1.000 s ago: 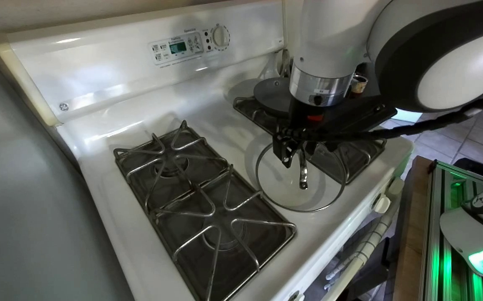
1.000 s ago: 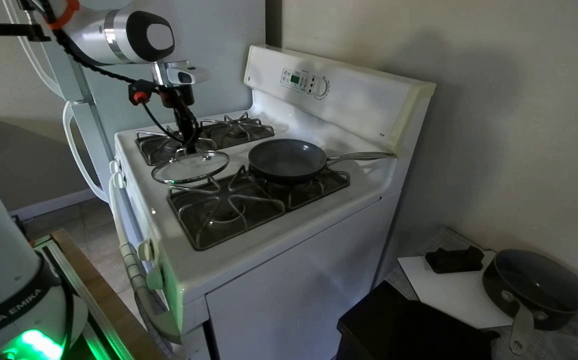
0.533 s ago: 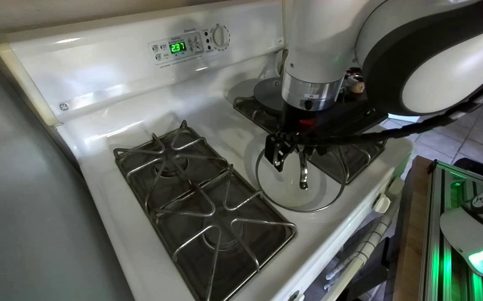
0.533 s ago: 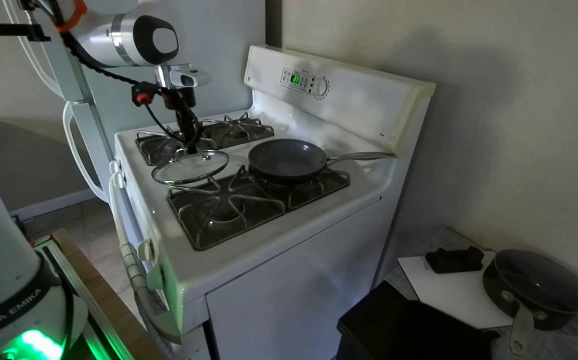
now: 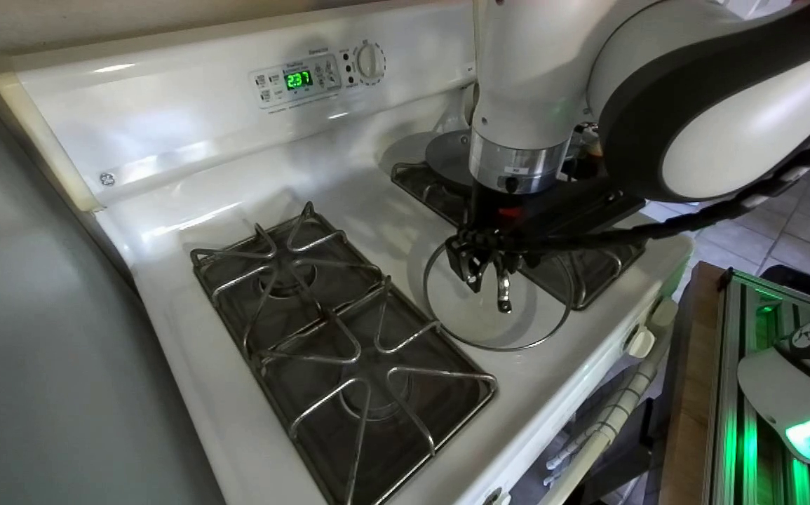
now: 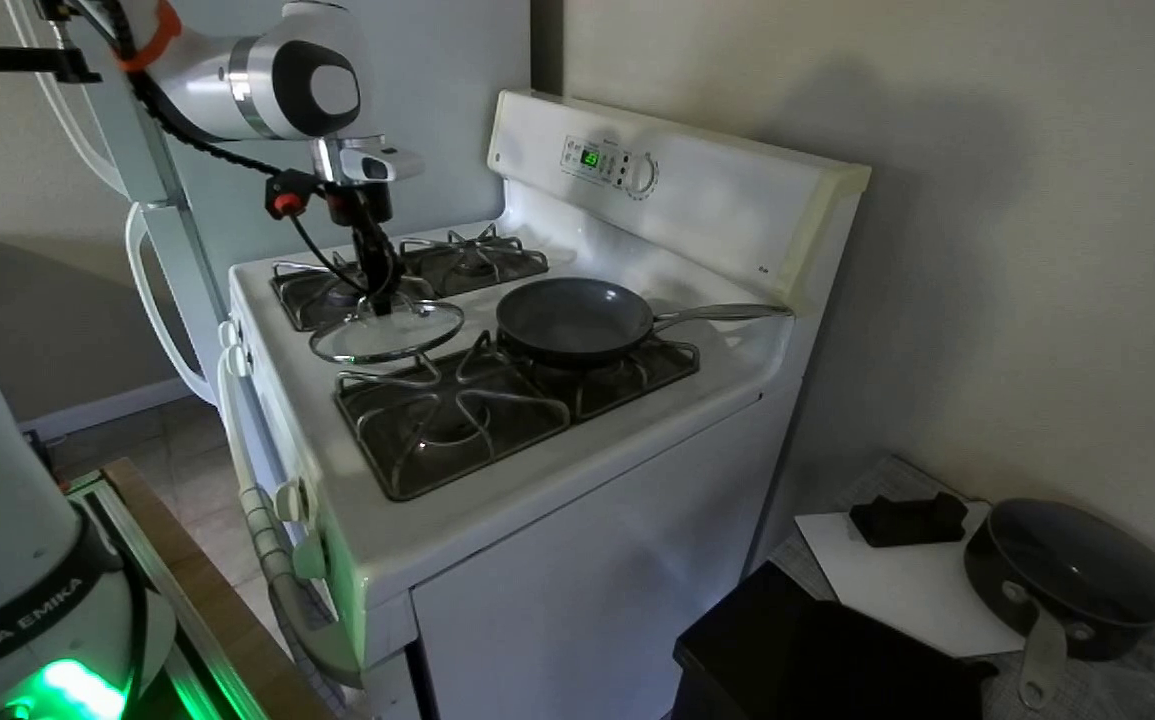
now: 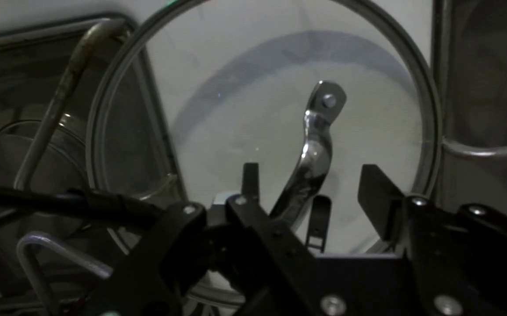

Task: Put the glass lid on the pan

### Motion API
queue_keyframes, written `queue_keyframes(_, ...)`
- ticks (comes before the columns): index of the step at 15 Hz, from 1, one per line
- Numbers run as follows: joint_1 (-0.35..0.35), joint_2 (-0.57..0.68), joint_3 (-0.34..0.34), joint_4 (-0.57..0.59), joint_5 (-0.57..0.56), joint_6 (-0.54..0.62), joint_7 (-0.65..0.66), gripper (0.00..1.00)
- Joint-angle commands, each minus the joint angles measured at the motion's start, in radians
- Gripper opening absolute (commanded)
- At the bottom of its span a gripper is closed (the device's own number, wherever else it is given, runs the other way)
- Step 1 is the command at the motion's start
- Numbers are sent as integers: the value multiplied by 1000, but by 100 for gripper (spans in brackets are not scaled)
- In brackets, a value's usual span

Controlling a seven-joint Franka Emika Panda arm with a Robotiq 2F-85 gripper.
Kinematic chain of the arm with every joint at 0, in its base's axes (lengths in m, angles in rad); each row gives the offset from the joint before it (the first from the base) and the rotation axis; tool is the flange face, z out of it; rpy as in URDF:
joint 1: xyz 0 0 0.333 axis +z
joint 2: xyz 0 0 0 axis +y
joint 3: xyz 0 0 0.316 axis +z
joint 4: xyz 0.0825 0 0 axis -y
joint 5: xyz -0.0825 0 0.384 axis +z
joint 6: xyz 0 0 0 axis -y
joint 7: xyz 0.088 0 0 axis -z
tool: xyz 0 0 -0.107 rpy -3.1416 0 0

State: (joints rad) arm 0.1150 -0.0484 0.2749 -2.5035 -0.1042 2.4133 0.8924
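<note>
clear glass, the lid (image 7: pixel 253 127) lies between the grates (image 5: pixel 326 314), perhaps propped on them; we see the gripper (image 7: pixel 310 173) unclenched astride the handle (image 7: pixel 317 151), presumably so it can pinch there and carry the lid to the pan (image 6: pixel 574 318) farther back.

White-and-black arm (image 5: pixel 531 77) bent, wrist (image 5: pixel 518 165) pointing down, black hand (image 7: pixel 309 181) beneath, fingers (image 7: pixel 250 182) parted

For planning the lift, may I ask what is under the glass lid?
Through the glass lid, the wrist view shows white stovetop and, at left, the edge of a dark burner tray. What lies behind the gripper and metal handle is covered from sight.
</note>
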Motion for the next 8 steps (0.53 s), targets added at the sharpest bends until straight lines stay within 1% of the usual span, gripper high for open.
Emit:
queue_keyframes(1,25,22,-21,17,-23,5,49,31)
queue_keyframes(4,26,21,-26,17,-22,4,51,6)
queue_keyframes(5,27,20,-28,17,-22,4,51,0)
queue_keyframes(8,26,15,-33,13,-25,4,54,2)
